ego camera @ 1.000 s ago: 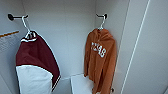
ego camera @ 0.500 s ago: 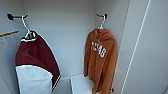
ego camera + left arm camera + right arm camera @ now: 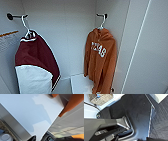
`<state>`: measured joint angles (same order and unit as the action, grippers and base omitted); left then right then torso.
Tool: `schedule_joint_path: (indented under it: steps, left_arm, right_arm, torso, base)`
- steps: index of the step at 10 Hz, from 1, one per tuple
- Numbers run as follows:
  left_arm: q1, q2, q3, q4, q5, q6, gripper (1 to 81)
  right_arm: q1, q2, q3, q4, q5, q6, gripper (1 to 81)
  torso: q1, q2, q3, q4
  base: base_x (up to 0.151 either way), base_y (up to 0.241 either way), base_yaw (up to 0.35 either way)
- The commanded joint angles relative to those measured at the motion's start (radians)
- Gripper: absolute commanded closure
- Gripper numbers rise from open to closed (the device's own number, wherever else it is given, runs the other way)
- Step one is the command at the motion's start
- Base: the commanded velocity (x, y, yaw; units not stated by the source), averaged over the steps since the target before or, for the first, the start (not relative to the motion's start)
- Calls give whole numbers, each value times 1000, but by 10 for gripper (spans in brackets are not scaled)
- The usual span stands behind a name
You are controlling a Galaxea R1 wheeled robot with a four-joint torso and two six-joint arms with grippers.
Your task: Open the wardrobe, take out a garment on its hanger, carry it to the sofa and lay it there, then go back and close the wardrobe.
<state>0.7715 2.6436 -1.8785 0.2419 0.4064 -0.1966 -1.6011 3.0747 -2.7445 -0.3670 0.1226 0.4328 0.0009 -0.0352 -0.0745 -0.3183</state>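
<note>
Left gripper (image 3: 41,139) low at the open wardrobe (image 3: 65,35), open or closed impossible to tell. Orange garment (image 3: 101,57) hanging at the interior's right side, long axis vertical, on its white hanger (image 3: 102,23) caught over a black hook (image 3: 105,15) high up. Orange cloth close in the left wrist view, up and ahead of that gripper: probably the nearer arm. Right gripper (image 3: 131,139) down by the robot's base, grip likewise unreadable.

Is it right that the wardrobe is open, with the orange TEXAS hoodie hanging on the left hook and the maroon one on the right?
Not quite. The head view shows the orange hoodie on the right hook and the maroon garment on the left. The wardrobe is open.
</note>
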Motion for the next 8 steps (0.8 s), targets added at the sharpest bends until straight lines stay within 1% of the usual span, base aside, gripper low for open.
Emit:
schedule_joint_path:
  steps: [1, 2, 4, 5, 7, 8]
  left_arm:
    - [-237, -46, 82, -7, 68, -73, 10]
    - [-289, -39, 84, -7, 69, -105, 10]
    - [-405, -16, 82, -12, 69, -193, 10]
    - [-462, -6, 84, -13, 68, -260, 10]
    - [-565, 4, 102, -16, 54, -420, 10]
    - [-617, 7, 128, -24, 20, -509, 10]
  right_arm:
    - [35, 0, 0, 0, -47, 1, 10]
    - [35, 2, 3, 0, -47, 1, 10]
    - [38, 2, 5, 0, -47, 3, 10]
    - [39, 3, 5, 0, -47, 3, 10]
    - [39, 3, 5, 2, -47, 9, 10]
    - [39, 3, 5, 0, -47, 9, 10]
  torso:
    - [0, 0, 0, 0]
    - [0, 0, 0, 0]
    - [1, 0, 0, 0]
    - [1, 0, 0, 0]
    - [1, 0, -1, 0]
    - [1, 0, -1, 0]
  base:
    - [0, 0, 0]
    - [0, 0, 0]
    - [0, 0, 0]
    - [0, 0, 0]
    - [0, 0, 0]
    - [0, 0, 0]
